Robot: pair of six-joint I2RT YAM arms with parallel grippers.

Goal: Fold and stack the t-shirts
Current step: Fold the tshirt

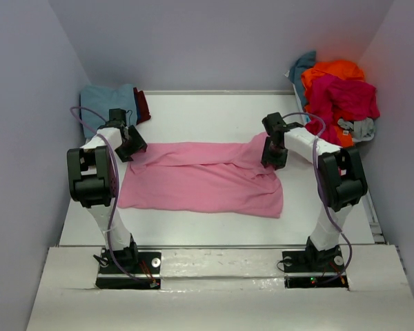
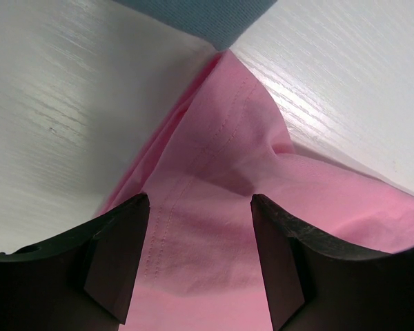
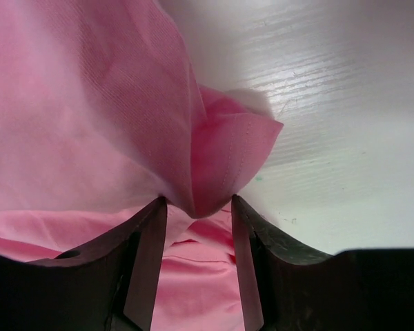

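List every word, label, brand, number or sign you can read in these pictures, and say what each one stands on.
No text can be read in any view.
pink t-shirt: plain cloth, with no print or tag showing, also in both wrist views.
pile of t-shirts: plain colours, no lettering visible.
blue t-shirt: plain.
base plates: any marking is too small to read.

Beyond the pink t-shirt [image 1: 200, 179], a broad stretch of bare table [image 1: 214, 117] is left open. It is bounded at the left by a folded blue t-shirt [image 1: 107, 100] and at the right by a heap of t-shirts [image 1: 338, 93]. The pink t-shirt's ends are blocked by the left arm [image 1: 93, 176] and the right arm [image 1: 338, 179].
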